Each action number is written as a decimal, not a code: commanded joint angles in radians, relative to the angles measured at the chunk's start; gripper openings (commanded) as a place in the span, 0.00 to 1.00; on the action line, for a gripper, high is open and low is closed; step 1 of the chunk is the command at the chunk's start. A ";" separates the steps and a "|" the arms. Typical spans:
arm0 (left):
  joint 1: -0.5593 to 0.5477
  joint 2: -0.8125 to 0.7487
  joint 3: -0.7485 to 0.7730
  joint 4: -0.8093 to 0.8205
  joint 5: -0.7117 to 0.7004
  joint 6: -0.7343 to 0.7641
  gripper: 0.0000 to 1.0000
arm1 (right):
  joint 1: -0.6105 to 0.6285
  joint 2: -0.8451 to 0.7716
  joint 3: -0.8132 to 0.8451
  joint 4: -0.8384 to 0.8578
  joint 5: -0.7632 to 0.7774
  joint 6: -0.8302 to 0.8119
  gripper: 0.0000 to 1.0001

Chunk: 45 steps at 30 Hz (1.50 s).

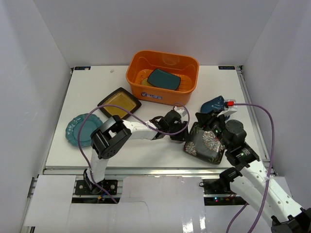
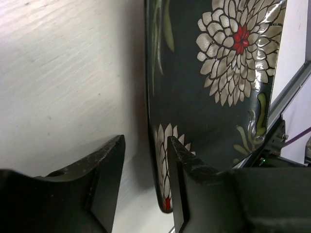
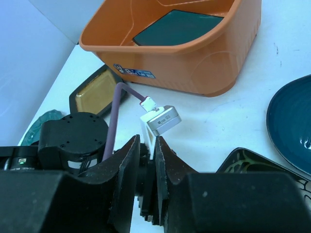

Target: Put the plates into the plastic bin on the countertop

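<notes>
The black floral square plate (image 1: 204,145) (image 2: 218,87) lies near the front edge of the white countertop (image 1: 97,92). My left gripper (image 1: 183,132) (image 2: 146,145) is open, with the plate's left rim between its fingers. My right gripper (image 1: 214,130) (image 3: 148,143) is slightly open and empty, well above the table, and the plate's corner (image 3: 252,162) shows beside it. The orange bin (image 1: 163,92) (image 3: 194,58) at the back holds the teal square plate (image 1: 164,79) (image 3: 177,26) on the yellow plate (image 1: 143,75). I cannot make out a clear glass plate.
The black-rimmed amber plate (image 1: 119,103) (image 3: 97,92) lies left of the bin. The teal scalloped plate (image 1: 80,130) lies at the far left. The dark blue plate (image 1: 214,104) (image 3: 291,121) lies behind my right gripper. White walls enclose the table, and purple cables loop over both arms.
</notes>
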<state>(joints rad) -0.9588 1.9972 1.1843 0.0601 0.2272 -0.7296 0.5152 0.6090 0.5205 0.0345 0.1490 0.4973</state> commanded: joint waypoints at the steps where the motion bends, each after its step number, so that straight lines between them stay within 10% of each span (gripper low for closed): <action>1: -0.012 0.034 0.049 -0.008 0.018 0.019 0.50 | 0.000 -0.029 -0.036 0.004 0.017 0.024 0.26; 4: -0.014 0.071 0.066 -0.009 0.014 0.016 0.45 | 0.002 -0.041 -0.056 0.005 0.014 0.037 0.27; 9: -0.014 0.081 0.054 -0.009 -0.031 0.007 0.00 | 0.000 -0.054 -0.065 -0.001 0.014 0.038 0.27; 12: -0.011 0.016 -0.015 -0.011 -0.078 0.013 0.00 | 0.000 -0.061 -0.065 -0.016 0.011 0.040 0.32; 20: 0.080 -0.436 -0.348 0.003 -0.089 -0.025 0.00 | 0.000 -0.072 -0.065 -0.105 -0.063 0.024 0.97; 27: 0.273 -0.820 -0.534 0.012 0.018 -0.097 0.00 | -0.001 -0.045 -0.071 -0.143 -0.080 0.007 0.90; 39: 0.315 -0.989 -0.575 0.066 0.103 -0.133 0.00 | 0.002 0.190 -0.134 0.108 -0.439 0.112 0.98; 45: 0.316 -1.052 -0.537 -0.018 0.071 -0.073 0.08 | 0.000 0.189 -0.163 0.274 -0.436 0.210 0.08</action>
<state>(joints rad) -0.6357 1.0313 0.5907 -0.0700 0.2455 -0.7815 0.5079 0.8062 0.3588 0.1677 -0.2718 0.6964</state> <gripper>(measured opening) 0.059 0.172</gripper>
